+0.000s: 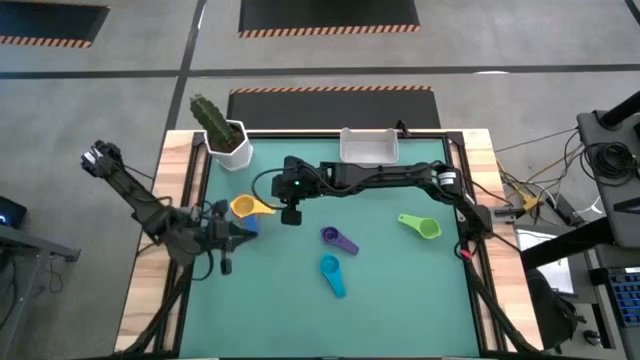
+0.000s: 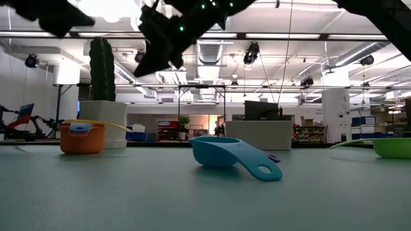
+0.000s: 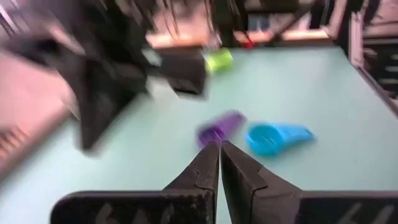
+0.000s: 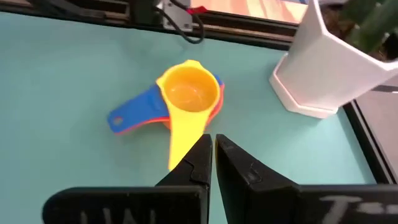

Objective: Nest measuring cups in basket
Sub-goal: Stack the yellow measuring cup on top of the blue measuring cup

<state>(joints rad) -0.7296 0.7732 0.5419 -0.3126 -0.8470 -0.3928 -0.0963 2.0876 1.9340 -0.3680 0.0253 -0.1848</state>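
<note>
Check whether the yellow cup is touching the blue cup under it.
Touching: the right wrist view shows the yellow cup nested directly on the blue cup.

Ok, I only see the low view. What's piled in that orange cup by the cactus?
Observer: The orange plastic scoop holds a blue plastic scoop, with a round yellow plastic scoop on top.
Operator: Where's the robot's hand?
Observer: The right gripper hangs by the yellow handle's tip, shut and empty. The left gripper is moving nearby, shut.
Operator: Is there a purple one?
Observer: Yes, a small purple plastic scoop lies behind the teal plastic scoop, toward the white rectangular basket.
</note>
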